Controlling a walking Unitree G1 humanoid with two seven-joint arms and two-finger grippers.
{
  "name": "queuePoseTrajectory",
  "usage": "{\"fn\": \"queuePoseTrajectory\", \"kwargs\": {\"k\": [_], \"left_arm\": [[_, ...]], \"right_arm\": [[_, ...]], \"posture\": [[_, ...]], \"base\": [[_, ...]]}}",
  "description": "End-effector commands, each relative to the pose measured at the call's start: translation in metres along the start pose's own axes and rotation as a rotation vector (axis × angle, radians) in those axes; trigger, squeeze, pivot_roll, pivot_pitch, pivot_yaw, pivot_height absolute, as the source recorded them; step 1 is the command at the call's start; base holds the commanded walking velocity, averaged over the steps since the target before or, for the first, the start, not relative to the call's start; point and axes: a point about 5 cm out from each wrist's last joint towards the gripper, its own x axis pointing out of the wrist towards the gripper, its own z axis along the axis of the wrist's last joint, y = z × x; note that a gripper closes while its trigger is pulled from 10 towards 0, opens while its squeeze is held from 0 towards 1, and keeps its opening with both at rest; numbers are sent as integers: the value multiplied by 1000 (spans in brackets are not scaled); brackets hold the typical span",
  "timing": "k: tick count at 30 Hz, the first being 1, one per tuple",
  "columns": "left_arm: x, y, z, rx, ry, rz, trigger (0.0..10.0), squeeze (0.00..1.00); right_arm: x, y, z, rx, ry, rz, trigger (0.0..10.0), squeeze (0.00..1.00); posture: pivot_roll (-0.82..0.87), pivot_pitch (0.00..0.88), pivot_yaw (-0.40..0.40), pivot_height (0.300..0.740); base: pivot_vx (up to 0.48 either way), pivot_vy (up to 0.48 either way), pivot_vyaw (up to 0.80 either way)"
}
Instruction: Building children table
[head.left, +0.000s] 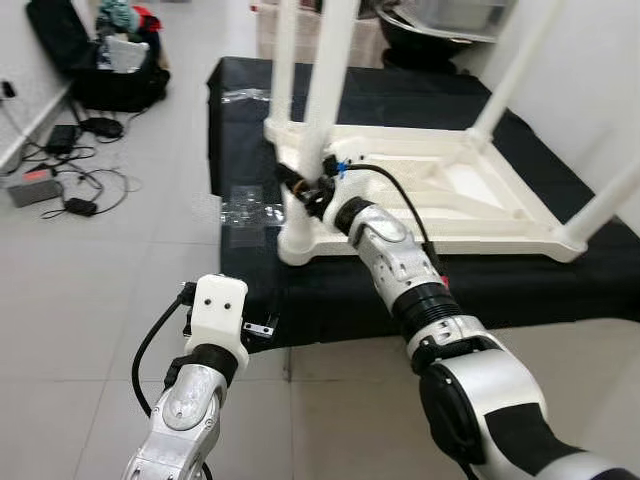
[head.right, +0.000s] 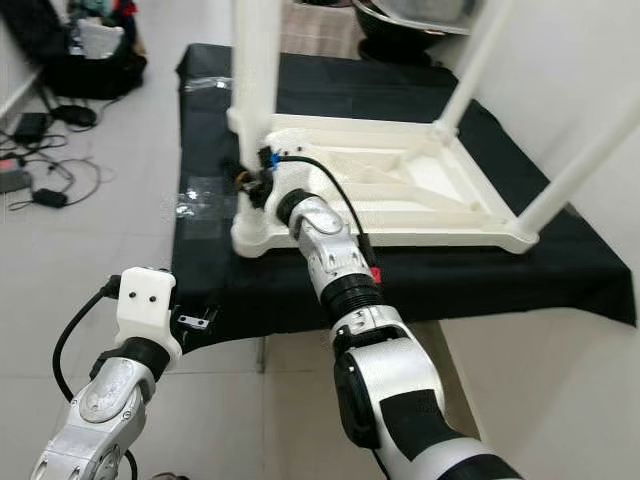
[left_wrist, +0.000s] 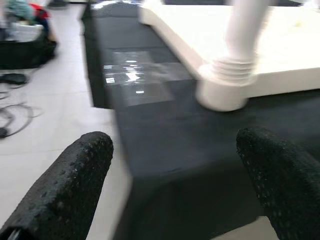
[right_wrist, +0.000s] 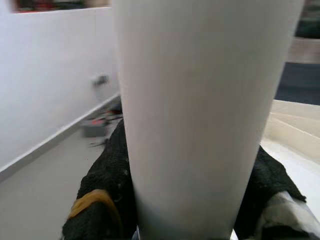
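Tabletop inverted; right claw clamped on near leg: twist it plumb. Left claw apart, idle.

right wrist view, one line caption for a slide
Right gripper closed around a white table leg, black fingers on either side.

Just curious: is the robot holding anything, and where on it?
The right gripper clamps the near table leg low down, just above its socket. The left gripper is open, holding nothing.
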Motion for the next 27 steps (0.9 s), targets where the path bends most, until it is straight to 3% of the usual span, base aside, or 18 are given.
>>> {"fn": "queuePoseTrajectory", "kwargs": {"k": [1, 2, 3, 5, 6, 8, 14, 15, 16, 17, 18, 19, 20, 23, 24, 27], "left_arm": [[-1, 0, 0, 1, -7, -1, 10000, 0], [0, -1, 1, 0, -9, -3, 10000, 0], [0, -1, 1, 0, -9, -3, 10000, 0], [1, -2, 2, 0, -12, -9, 10000, 0], [1, -2, 2, 1, -12, -12, 10000, 0], [1, -3, 2, 1, -10, -15, 10000, 0], [0, -3, 1, 1, -7, -16, 10000, 0], [0, -2, 1, 0, -6, -14, 10000, 0], [0, -2, 1, 0, -6, -14, 10000, 0], [0, -2, 1, 0, -6, -13, 10000, 0], [0, -2, 1, 0, -6, -13, 10000, 0], [0, -2, 0, 0, -5, -13, 10000, 0], [0, -2, 0, -1, -5, -13, 10000, 0], [0, -2, 0, -1, -5, -13, 10000, 0], [0, -2, 0, -1, -4, -13, 10000, 0], [0, -1, 0, 0, -4, -12, 10000, 0]], "right_arm": [[-12, -31, -9, -33, 42, -162, 0, 0], [-21, -47, -13, -45, 56, -339, 0, 0], [-21, -47, -13, -45, 56, -339, 0, 0], [-46, -70, -18, -20, 63, -696, 0, 0], [-54, -71, -20, 19, 68, -790, 0, 0], [-58, -67, -22, 64, 72, -844, 0, 0], [-52, -58, -19, 72, 71, -843, 0, 0], [-46, -52, -16, 86, 46, -785, 5373, 0], [-46, -52, -16, 86, 46, -785, 5373, 0], [-41, -45, -14, 105, 24, -722, 10000, 0], [-41, -45, -14, 105, 24, -722, 10000, 0], [-36, -39, -11, 124, -13, -646, 10000, 0], [-34, -35, -7, 114, -49, -589, 10000, 396], [-34, -33, -5, 102, -66, -568, 10000, 396], [-39, -45, -5, 78, -91, -593, 10000, 1000], [-48, -60, -2, 49, -117, -620, 10000, 1000]], "posture": [[148, 121, -170, 740], [147, 122, -167, 740], [147, 122, -167, 740], [146, 123, -165, 740], [148, 123, -163, 740], [150, 123, -163, 740], [150, 124, -164, 740], [146, 125, -162, 740], [146, 125, -162, 740], [146, 126, -162, 740], [146, 126, -162, 740], [150, 126, -163, 740], [145, 124, -162, 740], [145, 124, -162, 740], [147, 121, -163, 740], [148, 120, -164, 740]], "base": [[0, 0, 0], [0, 0, 0], [0, 0, 0], [0, 0, 0], [0, 0, 0], [0, 0, 0], [0, 0, 0], [0, 0, 0], [0, 0, 0], [0, 0, 0], [0, 0, 0], [0, 0, 0], [0, 0, 0], [0, 0, 0], [0, 0, 0], [0, 0, 0]]}}
